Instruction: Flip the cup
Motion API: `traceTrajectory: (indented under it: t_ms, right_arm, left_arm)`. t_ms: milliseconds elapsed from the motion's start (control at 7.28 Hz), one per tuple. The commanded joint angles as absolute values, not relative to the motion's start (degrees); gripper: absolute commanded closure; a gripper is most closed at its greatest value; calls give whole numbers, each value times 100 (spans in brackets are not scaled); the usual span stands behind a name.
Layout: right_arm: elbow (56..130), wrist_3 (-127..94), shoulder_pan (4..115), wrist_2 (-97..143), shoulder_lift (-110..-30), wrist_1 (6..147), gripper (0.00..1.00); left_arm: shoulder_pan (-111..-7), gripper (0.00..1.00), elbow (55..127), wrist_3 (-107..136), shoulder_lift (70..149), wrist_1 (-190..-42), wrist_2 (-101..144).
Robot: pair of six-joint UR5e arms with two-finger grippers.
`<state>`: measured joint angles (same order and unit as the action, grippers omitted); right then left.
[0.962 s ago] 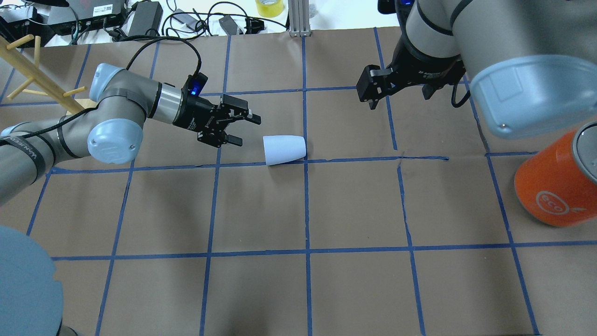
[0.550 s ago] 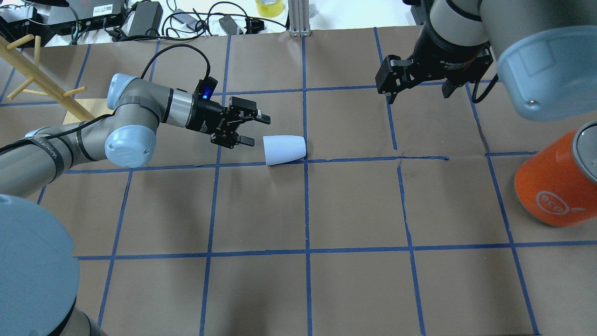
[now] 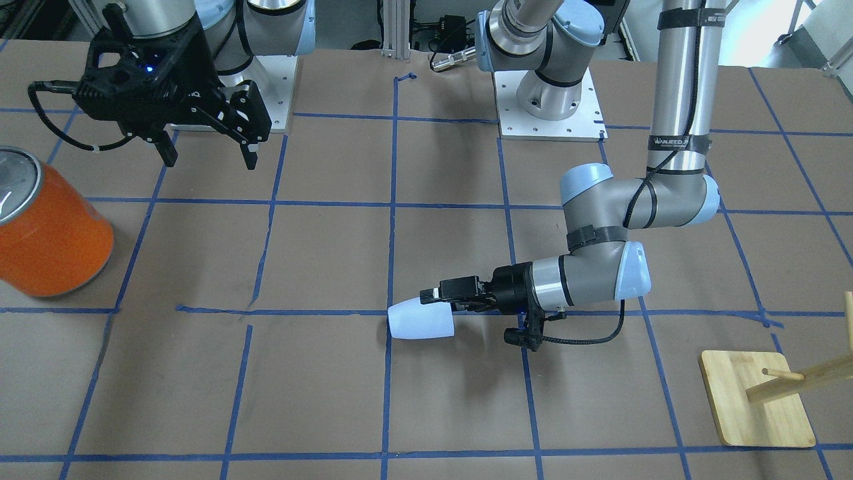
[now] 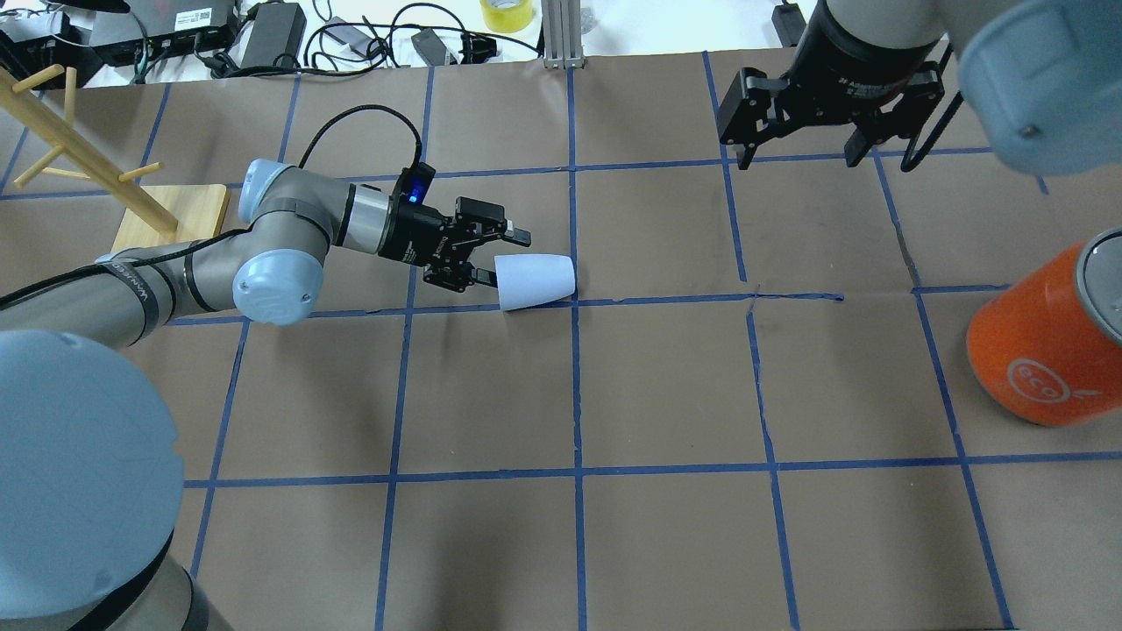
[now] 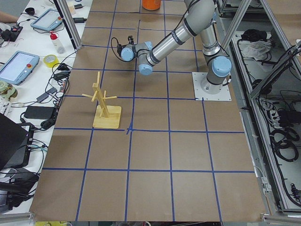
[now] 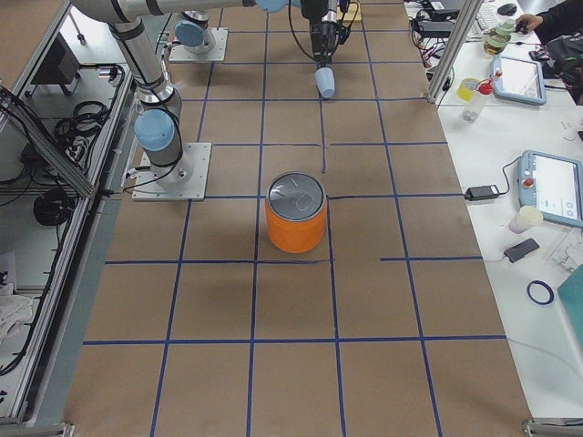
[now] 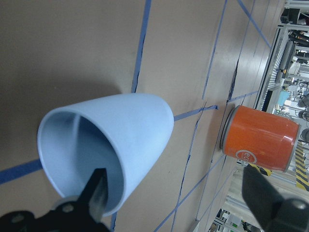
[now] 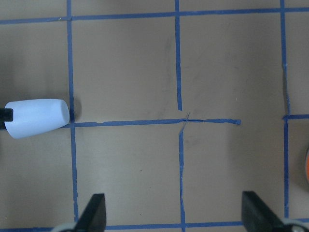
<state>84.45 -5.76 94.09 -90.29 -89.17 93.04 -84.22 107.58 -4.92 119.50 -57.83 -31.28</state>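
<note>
Sideways, one cup [image 4: 536,280], one can [image 4: 1043,350], left end effector [image 4: 507,257] spread, seemingly straddling rim, right end effector [image 4: 798,162] spread

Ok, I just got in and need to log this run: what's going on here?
The robot's left hand is at a small pale blue cup that lies on its side on the paper-covered table, mouth toward the hand. The hand is open, with one finger just inside the rim and the other outside. Nothing is gripped yet, so the cup is not flipped. The right hand hangs open and empty, away from the cup. An orange can stands off to the robot's right.
</note>
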Motion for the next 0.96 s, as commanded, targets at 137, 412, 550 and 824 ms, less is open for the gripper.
traceTrajectory:
  t_ms: [137, 412, 550, 824]
  right_arm:
    - [7883, -527, 9369, -9000, -8543, 9000, 0]
    - [8041, -519, 9369, -9000, -8534, 9035, 0]
    - [8059, -519, 9369, -9000, -8525, 9061, 0]
    - [8060, -527, 9369, -9000, -8499, 9175, 0]
  left_arm:
    - [-8437, 36, 10758, -475, 11980, -5783, -2937]
    - [-8437, 76, 10740, -483, 11971, -5774, -2777]
    - [-8437, 85, 10740, -492, 11953, -5731, -2786]
    - [-8437, 99, 10740, -492, 11945, -5722, -2839]
